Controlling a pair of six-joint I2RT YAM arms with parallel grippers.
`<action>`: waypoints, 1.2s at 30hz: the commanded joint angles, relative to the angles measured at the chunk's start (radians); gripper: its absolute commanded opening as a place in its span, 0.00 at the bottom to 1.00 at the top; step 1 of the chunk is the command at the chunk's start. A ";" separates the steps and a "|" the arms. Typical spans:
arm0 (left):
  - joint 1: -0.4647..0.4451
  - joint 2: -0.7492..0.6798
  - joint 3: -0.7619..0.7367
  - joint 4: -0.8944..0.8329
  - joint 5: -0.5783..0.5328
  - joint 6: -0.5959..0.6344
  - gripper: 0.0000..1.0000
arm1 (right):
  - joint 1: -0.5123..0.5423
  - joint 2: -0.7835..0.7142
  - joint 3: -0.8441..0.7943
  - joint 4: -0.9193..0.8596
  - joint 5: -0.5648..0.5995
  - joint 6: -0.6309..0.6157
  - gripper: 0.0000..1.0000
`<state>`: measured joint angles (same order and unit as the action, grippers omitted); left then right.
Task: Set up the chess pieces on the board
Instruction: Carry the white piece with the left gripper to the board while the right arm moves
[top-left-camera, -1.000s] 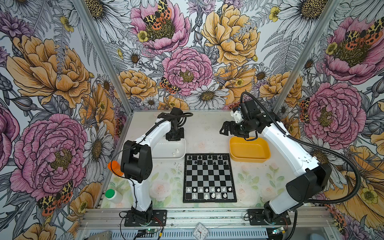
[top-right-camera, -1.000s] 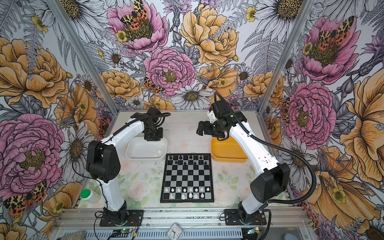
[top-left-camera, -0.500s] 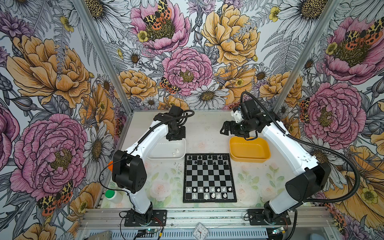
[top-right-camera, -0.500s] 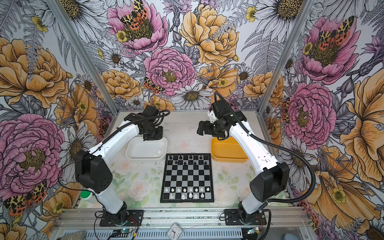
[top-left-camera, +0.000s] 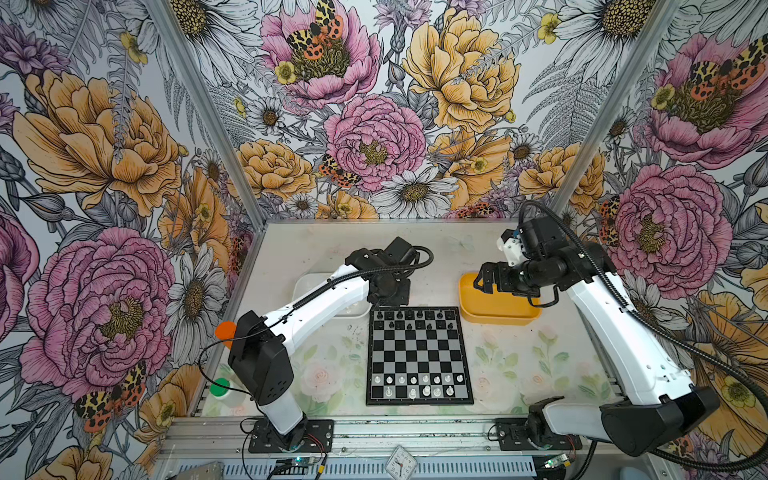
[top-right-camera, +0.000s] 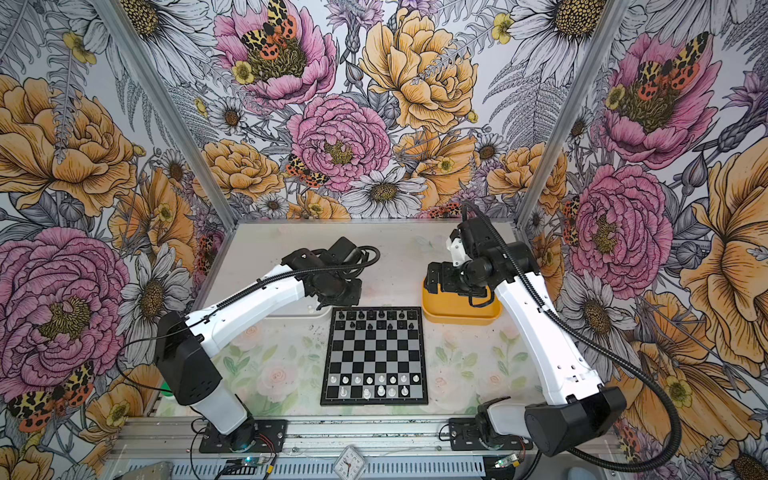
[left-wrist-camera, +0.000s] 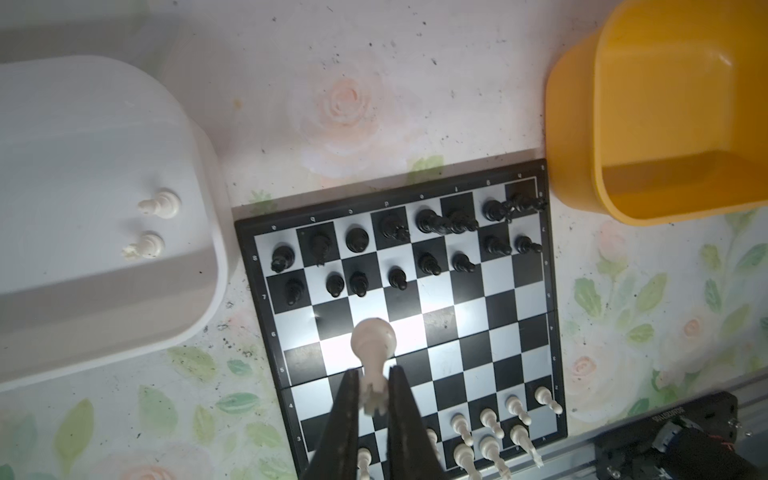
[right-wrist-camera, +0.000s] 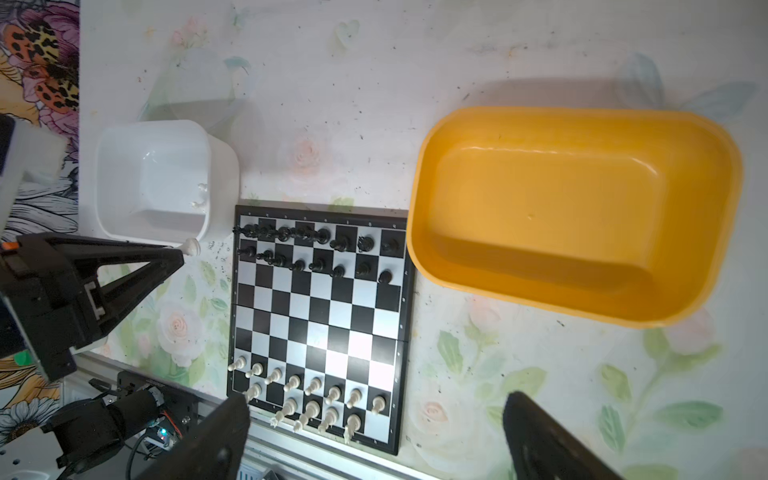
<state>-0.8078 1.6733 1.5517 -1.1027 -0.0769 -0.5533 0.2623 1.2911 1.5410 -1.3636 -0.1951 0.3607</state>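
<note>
While the left claw (left-wrist-camera: 373, 376) is pressed together on the notched top of a white plastic chess piece (left-wrist-camera: 372, 338), that piece's long axis runs straight on from the fingers. Its round base points away from the claw, toward the black-and-silver checked chessboard (left-wrist-camera: 469, 332) beneath. Nearest under the claw stand the black chessmen (left-wrist-camera: 357, 239), with the white chessmen (left-wrist-camera: 490, 417) along the opposite edge. Beside the claw, a white plastic tray (left-wrist-camera: 104, 299) holds two white pieces (left-wrist-camera: 160, 203) standing upright. The right claw (right-wrist-camera: 378, 399), above a yellow plastic tray (right-wrist-camera: 519, 266), is spread wide and holds nothing.
</note>
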 joint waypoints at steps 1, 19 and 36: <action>-0.086 -0.024 0.000 0.000 -0.080 -0.103 0.12 | -0.015 -0.048 -0.027 -0.142 0.099 0.017 0.98; -0.479 0.132 0.099 0.001 -0.165 -0.234 0.10 | -0.068 -0.347 -0.163 -0.344 0.112 0.113 0.99; -0.666 0.320 0.178 0.007 -0.163 -0.283 0.10 | -0.068 -0.474 -0.176 -0.422 0.076 0.129 0.99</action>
<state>-1.4612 1.9762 1.6936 -1.1019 -0.2108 -0.8139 0.1959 0.8310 1.3712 -1.6493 -0.1024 0.4816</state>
